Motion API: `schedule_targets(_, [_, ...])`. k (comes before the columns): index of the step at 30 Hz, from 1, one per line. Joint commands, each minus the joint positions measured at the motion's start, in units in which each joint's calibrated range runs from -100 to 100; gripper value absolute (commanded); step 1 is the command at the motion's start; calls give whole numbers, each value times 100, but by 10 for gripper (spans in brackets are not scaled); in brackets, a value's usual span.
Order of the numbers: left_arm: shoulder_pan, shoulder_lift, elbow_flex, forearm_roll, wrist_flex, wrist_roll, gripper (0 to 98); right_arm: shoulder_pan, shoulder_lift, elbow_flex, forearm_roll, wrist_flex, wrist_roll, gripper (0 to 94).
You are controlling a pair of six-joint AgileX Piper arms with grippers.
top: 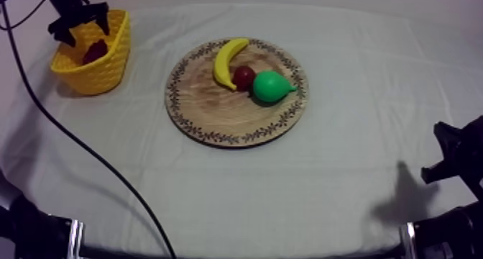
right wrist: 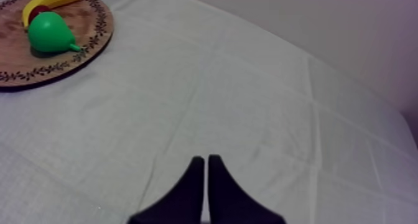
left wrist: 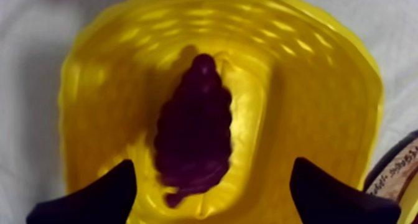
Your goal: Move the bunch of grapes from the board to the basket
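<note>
Fingers [left wrist: 106, 192] of left gripper [left wrist: 213, 167] wide apart, nothing clamped, hanging over the yellow basket [left wrist: 323, 83] at the worktop's far left. Bunch of grapes [left wrist: 194, 127] lies on the basket floor, below and between the fingers, not touching either. Grapes: dark purple, nearly black, bumpy surface of small round beads, teardrop outline. Long axis runs crosswise to the line between the two fingers. Narrow tip points away from them. Wider end with a short curled stem lies nearest them. Basket is glossy yellow, woven-look wall with rows of shiny bumps, rim wider than the base.

Right gripper [right wrist: 206, 164] fingers together as a narrow black wedge, holding nothing, low over bare cloth at the right side.

Round wooden board [top: 208, 103] mid-worktop, visible grain, leafy pattern round the rim. On it: banana [top: 226, 60], yellow, smooth, curved; small red fruit [top: 244, 77], round, touching the banana; pear [top: 272, 86], bright green, smooth, touching the red fruit, stem end pointing right. Cloth grey-white with creases.
</note>
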Motion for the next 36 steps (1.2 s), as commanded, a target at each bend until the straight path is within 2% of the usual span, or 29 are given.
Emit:
schedule_targets(1, [-2,-404,438,22,-211,-18,926,-1,0,0,-1,-1,1,3])
schedule_targets(6, [9,-1342,1439,91,-703,-3,890,-1,0,0,-1,-1,1,3])
schedule_targets(15, [69,-3218,3643,139,-1936,-72,729,-1,0,0,-1,-1,1,3])
schedule_targets(22, [57,-4709,5404,317,-2926,-238,645,-1,0,0,-1,-1,1,3])
schedule_targets(27, [196,-5645,6479,373,-3571,-253,576,-1,0,0,-1,-1,1,3])
schedule_targets(36, [298,-7033,8344,453,-4831,-344,322,-1,0,0,-1,-1,1,3])
